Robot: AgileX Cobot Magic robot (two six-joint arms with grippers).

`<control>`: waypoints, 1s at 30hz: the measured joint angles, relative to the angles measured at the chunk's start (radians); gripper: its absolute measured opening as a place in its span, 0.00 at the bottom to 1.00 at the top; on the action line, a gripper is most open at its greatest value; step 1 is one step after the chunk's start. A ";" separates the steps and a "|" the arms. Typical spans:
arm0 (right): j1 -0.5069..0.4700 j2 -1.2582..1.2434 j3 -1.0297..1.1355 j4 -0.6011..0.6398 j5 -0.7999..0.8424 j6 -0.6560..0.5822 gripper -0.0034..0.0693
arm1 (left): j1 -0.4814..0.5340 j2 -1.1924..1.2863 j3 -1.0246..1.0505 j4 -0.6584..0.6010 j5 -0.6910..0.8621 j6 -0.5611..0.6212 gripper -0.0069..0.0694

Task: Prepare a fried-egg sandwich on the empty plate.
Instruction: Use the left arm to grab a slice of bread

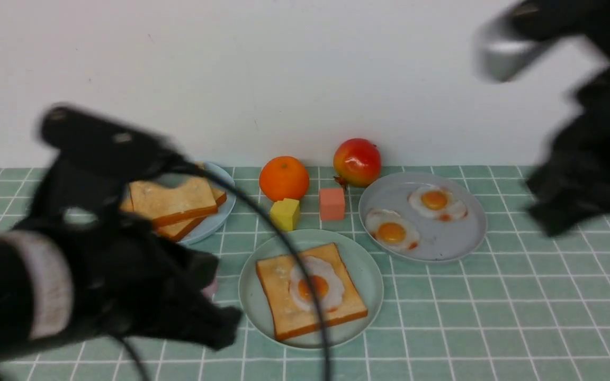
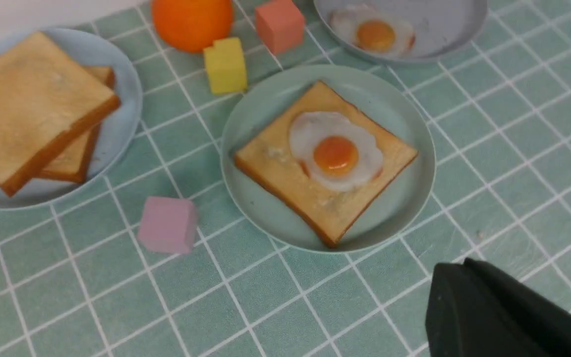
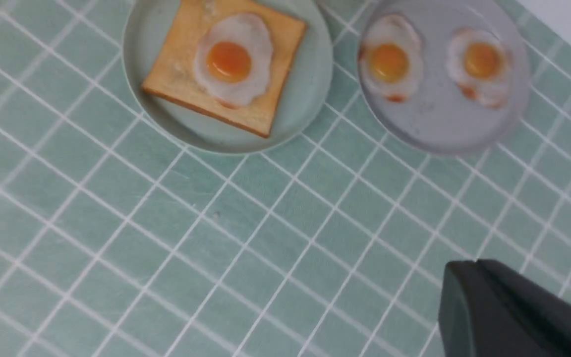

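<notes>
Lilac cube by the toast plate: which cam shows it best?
Left wrist view: the lilac cube sits whole and unobstructed on the cloth, clear of the pale blue plate and the mint plate. Front view shows only a sliver of it behind the left arm. Right wrist view misses it.

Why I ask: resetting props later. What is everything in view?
Mint-green plate: one, front centre.
Toast slice: one, golden-brown, on that plate.
Fried egg: one, white with orange yolk, atop that toast.
Pale blue plate: one, back left, holding two stacked toast slices.
Grey plate: one, right, holding two fried eggs.
Orange: one, by the wall.
Red fruit: one, beside it.
Yellow cube, salmon cube: behind the mint-green plate.
Pink cube: one, left of it.
Left end effector, right end effector: black, shut, empty.
</notes>
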 joint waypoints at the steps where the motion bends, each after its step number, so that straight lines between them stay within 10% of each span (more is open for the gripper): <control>1: 0.000 -0.035 0.018 0.001 -0.002 0.009 0.03 | 0.021 0.031 -0.018 -0.042 0.008 0.039 0.07; 12: 0.000 -0.533 0.229 0.004 -0.056 0.086 0.04 | 0.536 0.438 -0.274 -0.654 0.160 0.943 0.07; 22: 0.000 -0.620 0.237 0.032 -0.024 0.085 0.05 | 0.694 0.696 -0.501 -0.525 0.195 1.045 0.11; 30: 0.000 -0.611 0.244 0.057 -0.058 0.085 0.05 | 0.695 0.834 -0.579 -0.383 0.109 1.083 0.46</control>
